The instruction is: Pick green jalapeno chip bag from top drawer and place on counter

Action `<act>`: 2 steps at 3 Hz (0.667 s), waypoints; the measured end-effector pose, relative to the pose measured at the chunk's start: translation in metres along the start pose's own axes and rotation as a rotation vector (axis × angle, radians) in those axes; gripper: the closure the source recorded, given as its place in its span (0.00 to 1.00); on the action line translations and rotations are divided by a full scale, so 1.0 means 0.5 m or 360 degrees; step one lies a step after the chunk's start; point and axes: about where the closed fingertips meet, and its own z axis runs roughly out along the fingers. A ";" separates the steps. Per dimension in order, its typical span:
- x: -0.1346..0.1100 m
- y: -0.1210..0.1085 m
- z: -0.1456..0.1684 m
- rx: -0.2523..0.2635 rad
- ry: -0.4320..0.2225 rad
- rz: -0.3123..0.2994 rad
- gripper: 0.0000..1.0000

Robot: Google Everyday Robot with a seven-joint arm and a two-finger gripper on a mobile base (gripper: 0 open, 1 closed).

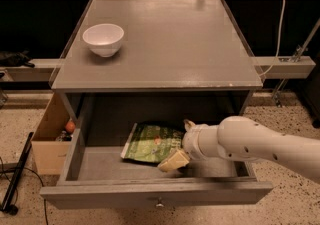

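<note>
Down in the open top drawer, the green jalapeno chip bag lies flat on the drawer floor, a little left of the middle and towards the far side, its long edge running slightly askew. At the bag's right end is the gripper, reaching in from the right on a thick white arm that crosses above the drawer's right wall. Its two fingers stand spread apart, the pale near one over the bag's near right corner and the far one just past the bag's far right corner, so that the right edge of the bag sits between them; whether either finger presses on the bag cannot be told. The drawer is pulled out towards the near side, with a small metal knob at the middle of its front. Above it the counter carries a white bowl standing upright near its far left corner. To the left of the cabinet, on the speckled floor, stands a brown cardboard box, open at the top, with a small orange round thing inside.
</note>
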 end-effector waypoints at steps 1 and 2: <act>0.011 -0.008 0.020 0.0011 0.0008 -0.0017 0.00; 0.034 -0.025 0.059 0.0030 0.0031 -0.0056 0.00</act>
